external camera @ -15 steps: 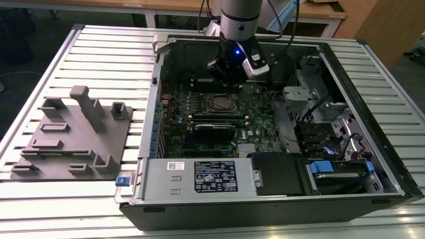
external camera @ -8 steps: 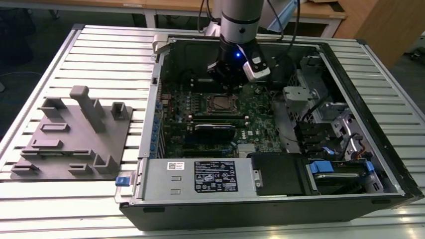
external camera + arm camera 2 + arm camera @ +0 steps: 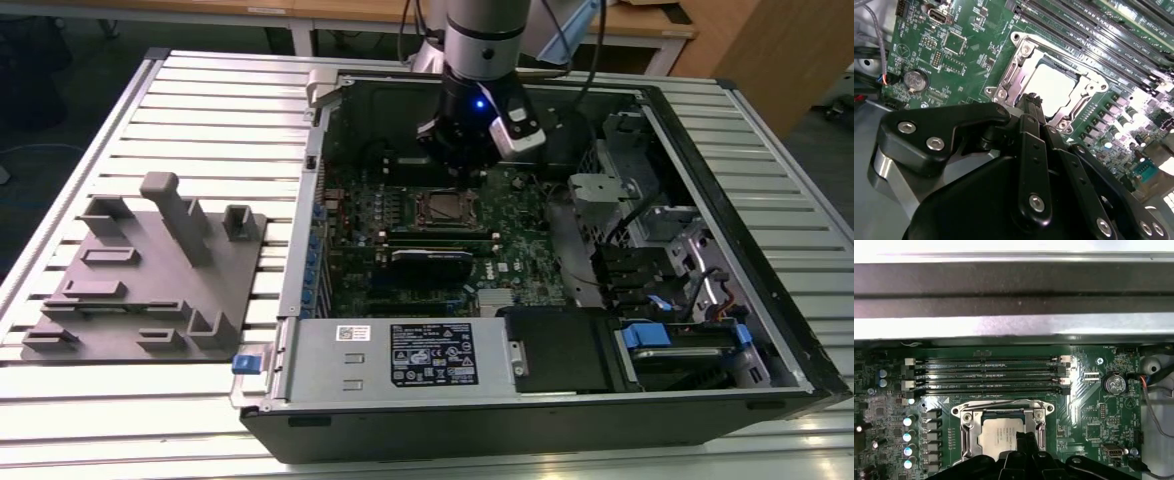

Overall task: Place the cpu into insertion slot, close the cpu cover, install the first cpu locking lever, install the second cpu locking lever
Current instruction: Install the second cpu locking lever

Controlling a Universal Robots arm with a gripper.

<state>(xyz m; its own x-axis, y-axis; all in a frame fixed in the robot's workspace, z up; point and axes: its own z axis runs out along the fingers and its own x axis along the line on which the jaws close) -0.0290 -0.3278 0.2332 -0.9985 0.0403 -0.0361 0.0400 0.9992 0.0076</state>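
Currently, reading the exterior view from its left: a grey moulded tray sits on the slatted desk, apart from the open computer case. The arm reaches down into the case, and the tool hangs just above the socket area of the green circuit board.

Status of step one: judged done. The cpu lies flat inside the insertion slot; its pale metal top shows through the window in both wrist views, and it looks level, not tilted.

Status of step two: judged done or nearly so. The cpu cover lies down over the chip, its silvery frame ringing the window on all visible sides. I cannot tell whether it is fully seated, since the near edge is hidden behind the tool.

Status of steps three and four: open. No lever can be made out with certainty in either wrist view, so whether either one is latched is not settled here.

Tool state: in the second wrist view the black fingers come together to a narrow point at the socket's near edge, with no gap visible between them. They appear closed, and nothing is visibly held. Whether the tips touch the cover frame or sit just above it, I cannot tell.

To the exterior view's right: the drive cage and cables, untouched.
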